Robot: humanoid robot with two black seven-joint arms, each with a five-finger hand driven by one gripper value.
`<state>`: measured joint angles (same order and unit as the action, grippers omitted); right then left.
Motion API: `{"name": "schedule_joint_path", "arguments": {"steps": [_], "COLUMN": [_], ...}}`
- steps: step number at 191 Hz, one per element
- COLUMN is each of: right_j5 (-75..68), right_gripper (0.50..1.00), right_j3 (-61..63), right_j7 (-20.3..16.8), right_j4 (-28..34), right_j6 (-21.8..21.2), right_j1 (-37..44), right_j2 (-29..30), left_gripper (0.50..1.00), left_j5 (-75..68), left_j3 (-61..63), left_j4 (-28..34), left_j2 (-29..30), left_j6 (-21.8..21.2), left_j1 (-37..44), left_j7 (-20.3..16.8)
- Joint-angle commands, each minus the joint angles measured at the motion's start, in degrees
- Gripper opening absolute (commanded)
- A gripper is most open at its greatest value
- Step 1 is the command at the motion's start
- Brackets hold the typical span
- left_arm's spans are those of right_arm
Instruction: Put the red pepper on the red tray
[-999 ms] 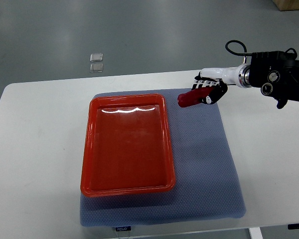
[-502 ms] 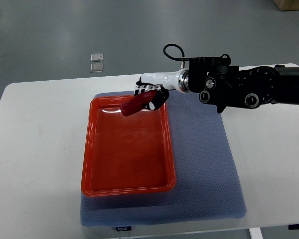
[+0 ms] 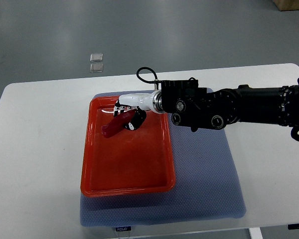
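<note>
While right hand gripped red pepper, fingers curled round stem end, pepper hung over far part of red tray, tip angled down-left. Contact with tray floor: could not tell. Carry looked done; lowering and release remained. Tray sat on blue-grey mat, white table beneath.

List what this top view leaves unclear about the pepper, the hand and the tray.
- Red pepper: its stem end is hidden inside the right robot hand.
- Whether the pepper touches the red tray floor: not settled from above.
- Two small items on the floor: too small to identify.
</note>
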<state>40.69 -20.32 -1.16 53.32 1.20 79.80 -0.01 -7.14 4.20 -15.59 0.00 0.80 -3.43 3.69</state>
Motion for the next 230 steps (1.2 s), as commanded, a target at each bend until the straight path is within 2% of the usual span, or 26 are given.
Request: {"name": "schedule_joint_path", "arguments": {"steps": [1, 45, 66, 89, 100, 118, 123, 137, 187, 204, 217, 230], "right_j5": [0.44, 0.09, 0.00, -0.09, -0.09, -0.09, -0.09, -0.09, -0.26, -0.26, -0.35, -2.37], "right_gripper": [0.504, 0.517, 0.541, 0.625, 0.684, 0.731, 0.758, 0.787, 0.805, 0.805, 0.805, 0.805], "right_j3": [-0.15, -0.07, 0.02, 0.11, 0.20, 0.20, 0.20, 0.29, 3.19, 9.25, 15.75, 25.23], "right_j7": [0.01, 0.54, 0.72, 0.72, 0.72, 0.72, 0.72, 0.72, 1.24, 2.21, 3.18, 5.46], "right_j4": [-1.12, -1.29, -1.29, -1.29, -1.29, -1.29, -1.29, -1.29, -1.20, -1.03, -0.77, -0.76], "right_j6": [0.12, 0.56, 0.47, 0.47, 0.38, 0.38, 0.38, 0.38, 0.38, 0.30, 0.47, 0.47], "right_j1": [-1.85, -4.04, -4.39, -5.01, -5.27, -5.45, -5.45, -5.36, -4.83, -5.19, -6.59, -12.12], "right_j2": [0.01, 0.01, 0.01, 0.01, 0.01, 0.01, 0.01, 0.01, 0.01, 0.01, -2.19, -5.52], "left_gripper": [1.000, 1.000, 1.000, 1.000, 1.000, 1.000, 1.000, 1.000, 1.000, 1.000, 1.000, 1.000], "left_j5": [0.02, 0.02, 0.02, 0.02, 0.02, 0.02, 0.02, 0.02, 0.02, 0.02, 0.02, 0.02], "left_j3": [0.02, 0.02, 0.02, -0.07, -0.07, -0.07, -0.07, -0.07, -0.07, -0.07, -0.07, -0.07], "left_j4": [0.03, 0.03, 0.03, 0.03, 0.03, 0.03, 0.12, 0.12, 0.12, 0.21, 0.21, 0.30], "left_j2": [0.00, 0.00, 0.00, 0.00, 0.00, 0.00, 0.00, 0.00, 0.00, 0.00, 0.00, 0.00], "left_j6": [-0.01, -0.01, -0.01, -0.01, -0.01, -0.01, -0.01, -0.01, -0.01, -0.01, -0.01, -0.01], "left_j1": [0.00, 0.00, 0.00, 0.00, 0.00, 0.00, 0.00, 0.00, 0.00, 0.00, 0.00, 0.00], "left_j7": [0.00, 0.00, 0.00, 0.00, 0.00, 0.00, 0.00, 0.00, 0.00, 0.00, 0.00, 0.00]}}
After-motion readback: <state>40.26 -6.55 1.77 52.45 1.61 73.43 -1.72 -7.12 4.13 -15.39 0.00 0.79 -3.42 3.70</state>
